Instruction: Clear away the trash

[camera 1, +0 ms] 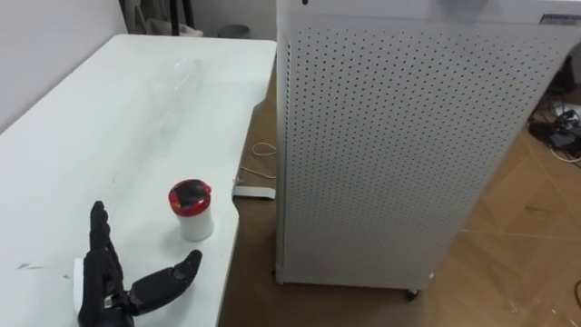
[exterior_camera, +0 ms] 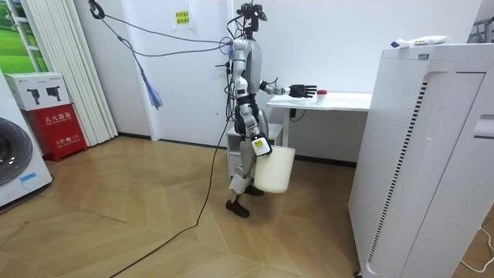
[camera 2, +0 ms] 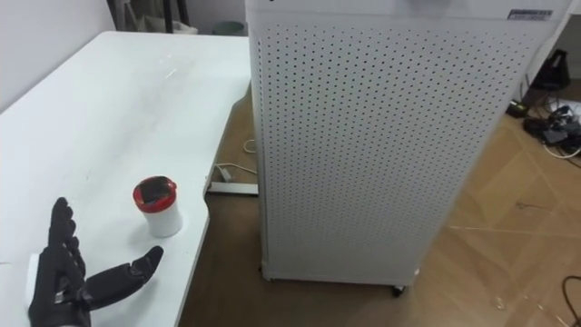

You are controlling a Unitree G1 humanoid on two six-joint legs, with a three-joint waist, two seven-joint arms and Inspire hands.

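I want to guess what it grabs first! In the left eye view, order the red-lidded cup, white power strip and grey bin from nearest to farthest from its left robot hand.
From the left robot hand:
1. Red-lidded cup, just ahead on the table.
2. White power strip, on the floor beside the table.
3. Grey bin, beyond the table's far end.

The humanoid's torso and limbs are silver-grey with dark joints, topped by a small dark head unit. Its left hand (camera 1: 107, 289) is black, with slim segmented fingers and a white tag at its back. Dark ropes rise from the shoulders, and a dark cable trails behind.
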